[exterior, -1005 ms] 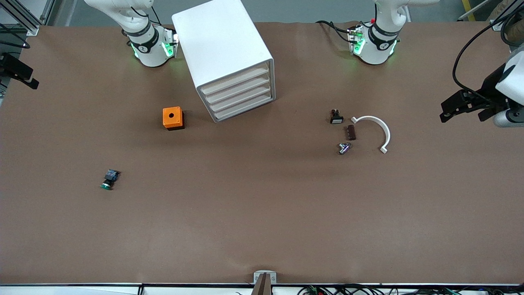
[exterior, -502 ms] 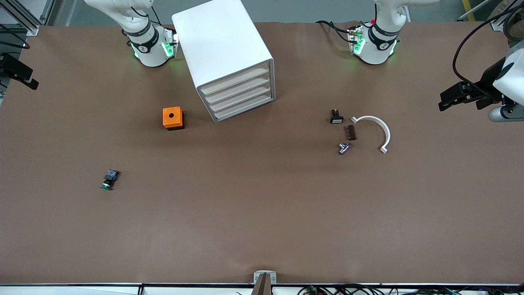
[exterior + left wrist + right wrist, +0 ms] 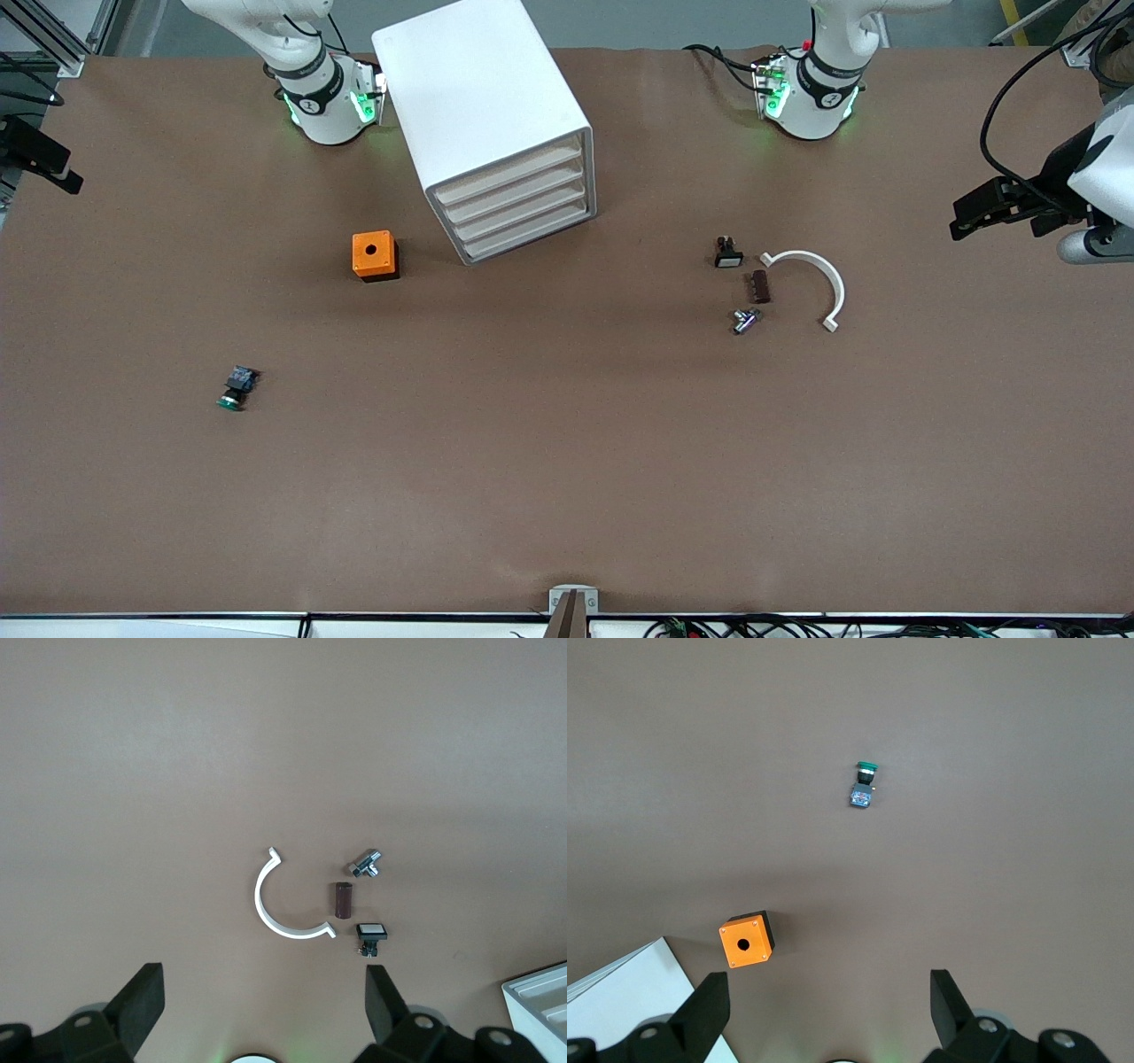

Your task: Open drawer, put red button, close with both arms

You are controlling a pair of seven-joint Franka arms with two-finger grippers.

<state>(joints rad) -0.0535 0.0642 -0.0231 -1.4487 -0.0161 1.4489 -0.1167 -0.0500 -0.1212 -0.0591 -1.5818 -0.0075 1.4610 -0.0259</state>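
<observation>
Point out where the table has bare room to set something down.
Broad bare stretch nearer the front camera than the green button and metal fitting; also between orange box and that fitting. Crowded around the white arc.

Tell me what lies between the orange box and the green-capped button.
Nothing: between the orange box and the green-capped button only bare brown table shows, in the front view and the right wrist view.

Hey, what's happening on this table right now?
Nothing is being handled yet. The left gripper hangs open and empty over its arm's end of the table, the right gripper likewise over its own. All four drawers of the white cabinet are shut. A green button lies toward the right arm's end; I see no red one.
</observation>
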